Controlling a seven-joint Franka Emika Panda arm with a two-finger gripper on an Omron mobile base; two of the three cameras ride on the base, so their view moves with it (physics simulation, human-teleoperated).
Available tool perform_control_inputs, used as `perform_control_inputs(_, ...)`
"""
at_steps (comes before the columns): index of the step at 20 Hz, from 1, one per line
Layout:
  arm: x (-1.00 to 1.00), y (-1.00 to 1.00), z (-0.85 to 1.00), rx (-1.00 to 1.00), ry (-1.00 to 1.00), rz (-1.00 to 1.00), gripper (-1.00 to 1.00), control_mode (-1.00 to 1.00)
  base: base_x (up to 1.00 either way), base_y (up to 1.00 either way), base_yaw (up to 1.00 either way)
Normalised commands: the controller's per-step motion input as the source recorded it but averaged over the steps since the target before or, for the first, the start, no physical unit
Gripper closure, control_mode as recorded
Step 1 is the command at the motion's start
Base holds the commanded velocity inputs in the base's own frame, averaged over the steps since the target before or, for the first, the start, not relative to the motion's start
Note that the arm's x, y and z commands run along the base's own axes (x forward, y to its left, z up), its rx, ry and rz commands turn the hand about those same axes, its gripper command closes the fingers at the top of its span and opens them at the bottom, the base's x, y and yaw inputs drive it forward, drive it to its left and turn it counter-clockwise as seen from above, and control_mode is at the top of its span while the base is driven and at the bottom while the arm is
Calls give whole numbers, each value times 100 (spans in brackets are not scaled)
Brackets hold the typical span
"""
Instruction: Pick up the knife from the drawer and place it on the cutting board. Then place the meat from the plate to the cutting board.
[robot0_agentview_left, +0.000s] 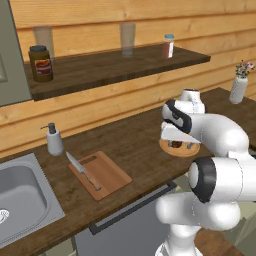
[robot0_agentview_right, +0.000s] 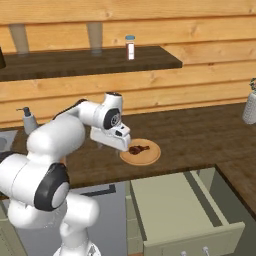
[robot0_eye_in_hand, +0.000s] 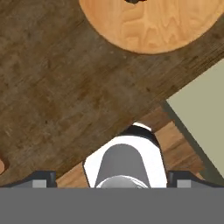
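Dark reddish-brown and lumpy, the meat (robot0_agentview_right: 138, 148) sits on the round wooden plate (robot0_agentview_right: 150, 156), toward the plate's left and far side as the right base view shows it, while the knife (robot0_agentview_left: 82, 171) already lies on the cutting board (robot0_agentview_left: 107, 176), so the step in hand looks like fetching the meat. The gripper (robot0_agentview_right: 121, 145) hangs just beside the chunk at the plate's left edge; its two tips (robot0_eye_in_hand: 41, 178) stand wide apart in the hand view with nothing between them, so it is released. To do this well, I judge the hand should shift over the meat, centre it between the fingers, come straight down and close across its short width. The chunk's long axis runs roughly left to right along the counter, a thin end pointing right; the open drawer (robot0_agentview_right: 175, 210) sits below.
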Motion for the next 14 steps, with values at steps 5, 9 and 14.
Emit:
perform_control_inputs(5, 69, -73, 0, 0, 1, -41, -100, -100, 0, 0, 0)
perform_control_inputs(9, 78, -29, -36, 0, 1, -38, -100, -100, 0, 0, 0)
perform_control_inputs(14, 67, -3, -51, 0, 0, -28, -100, -100, 0, 0, 0)
